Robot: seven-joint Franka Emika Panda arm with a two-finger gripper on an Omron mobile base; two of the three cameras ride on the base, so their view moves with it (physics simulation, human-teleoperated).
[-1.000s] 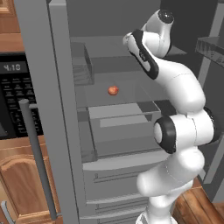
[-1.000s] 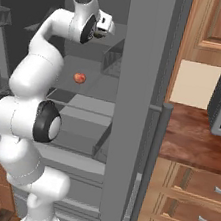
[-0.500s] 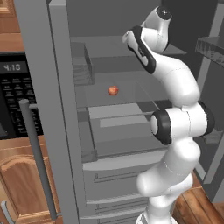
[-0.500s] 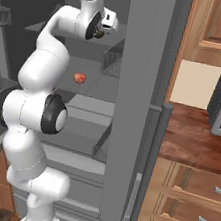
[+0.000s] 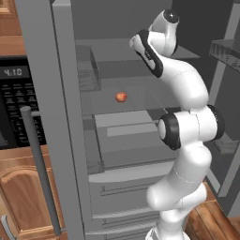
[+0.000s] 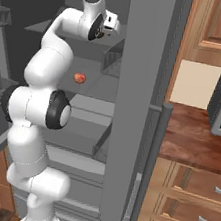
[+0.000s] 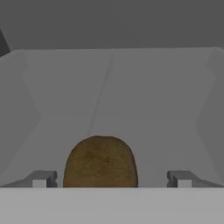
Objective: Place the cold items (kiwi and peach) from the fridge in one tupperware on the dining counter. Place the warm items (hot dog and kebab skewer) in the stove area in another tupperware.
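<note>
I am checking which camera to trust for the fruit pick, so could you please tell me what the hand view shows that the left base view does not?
The hand view has the brown kiwi close ahead on a grey fridge shelf, between the gripper's spread fingertips but nearer the left one, with gaps on both sides. The left base view has the peach on a lower shelf, the fridge's bar handle, drawers and the white arm reaching up inside. Both share the grey fridge interior.
</note>
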